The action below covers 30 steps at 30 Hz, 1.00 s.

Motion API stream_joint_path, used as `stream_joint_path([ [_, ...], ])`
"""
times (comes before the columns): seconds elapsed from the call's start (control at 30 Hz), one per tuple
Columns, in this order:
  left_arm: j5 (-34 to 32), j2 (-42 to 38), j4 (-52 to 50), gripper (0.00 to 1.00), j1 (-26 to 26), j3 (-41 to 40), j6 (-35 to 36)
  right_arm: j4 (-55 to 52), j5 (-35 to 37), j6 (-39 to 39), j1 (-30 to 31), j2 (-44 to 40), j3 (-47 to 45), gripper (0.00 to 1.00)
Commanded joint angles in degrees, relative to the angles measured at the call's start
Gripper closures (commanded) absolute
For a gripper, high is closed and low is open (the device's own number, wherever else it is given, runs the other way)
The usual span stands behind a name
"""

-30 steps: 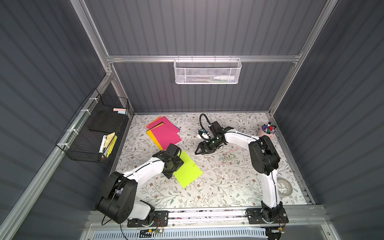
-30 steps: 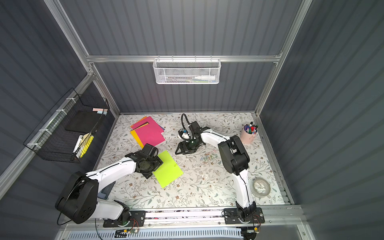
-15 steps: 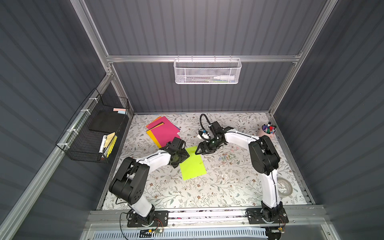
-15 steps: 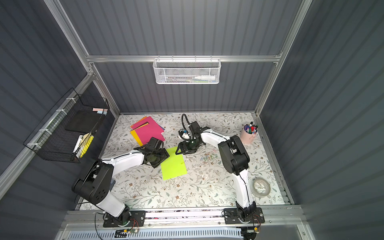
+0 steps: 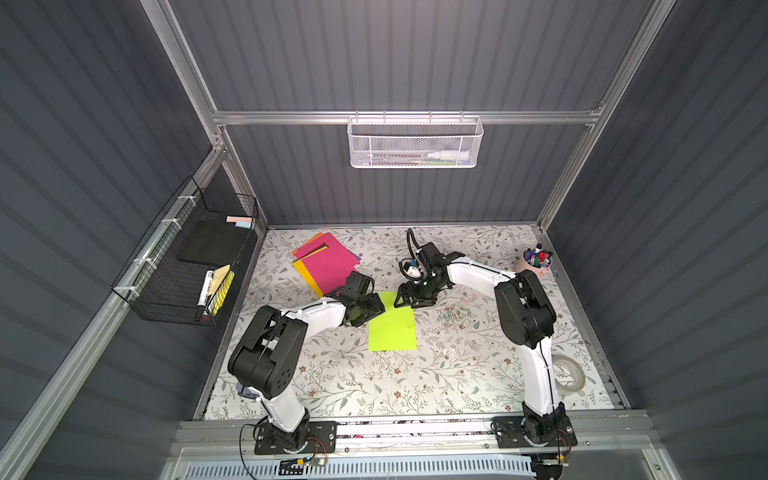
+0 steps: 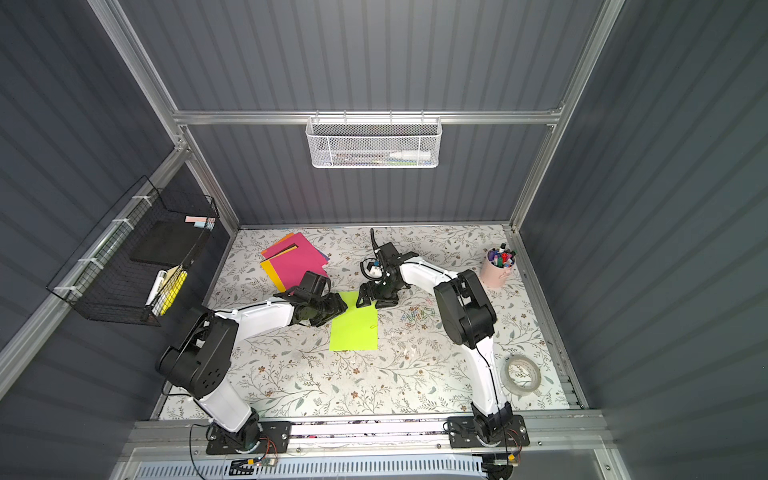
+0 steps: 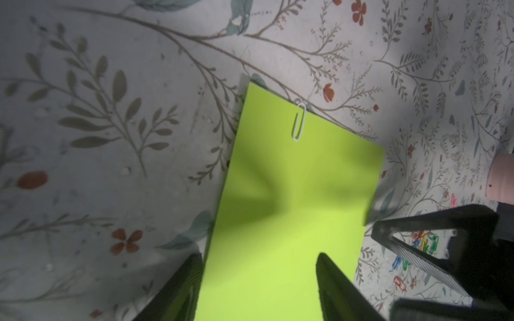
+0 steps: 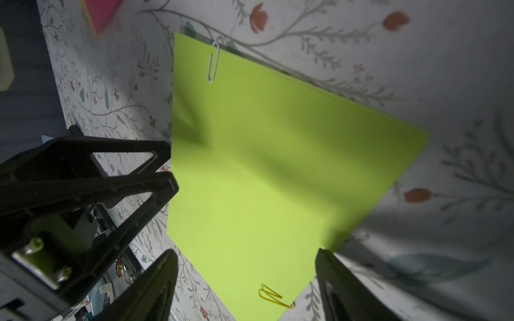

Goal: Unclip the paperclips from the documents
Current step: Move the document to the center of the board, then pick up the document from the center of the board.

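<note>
White paperclip (image 7: 299, 121) clings to one edge of the lime sheet (image 5: 392, 328) mid-table, and the yellow paperclip (image 8: 274, 297) on another edge is blurred. From above they're barely specks, and the sheet's far corners hide under both grippers. Since a second ago the sheet has slid toward centre and squared up. Left gripper (image 7: 258, 258) and right gripper (image 8: 246, 254) hover over it with jaws spread, grasping nothing. Whether they touch the paper I can't tell.
</note>
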Motion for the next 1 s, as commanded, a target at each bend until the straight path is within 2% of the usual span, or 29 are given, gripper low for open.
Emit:
stream_joint_path([
  [0.0, 3.4, 4.1, -4.8, 0.34, -0.5, -4.4, 1.8, -3.6, 4.8, 2.8, 0.1, 2.1, 1.6, 0.19],
  [0.13, 4.7, 4.2, -3.7, 0.37, -0.5, -6.2, 2.0, -4.1, 8.7, 4.3, -0.1, 1.5, 0.2, 0.18],
  [0.3, 5.0, 3.9, -3.6, 0.37, -0.5, -7.2, 2.3, -1.4, 9.0, 5.5, -0.6, -2.7, -2.6, 0.17],
  [0.57, 6.2, 5.1, -2.8, 0.38, -0.5, -7.0, 3.7, -1.4, 8.3, 6.6, -1.5, -3.3, -4.5, 0.17],
  [0.67, 6.5, 4.3, -2.6, 0.39, -0.6, -7.1, 4.2, 0.9, 10.7, 7.5, -1.7, -6.4, -7.2, 0.16],
  [0.8, 7.0, 5.2, -2.8, 0.42, -0.6, -6.6, 5.3, -2.4, 9.4, 7.0, -2.2, -3.0, -5.0, 0.16],
  [0.97, 7.2, 7.0, -3.7, 0.46, -1.3, -5.9, 6.4, -1.1, 7.0, 8.9, -2.0, 0.1, -3.9, 0.17],
])
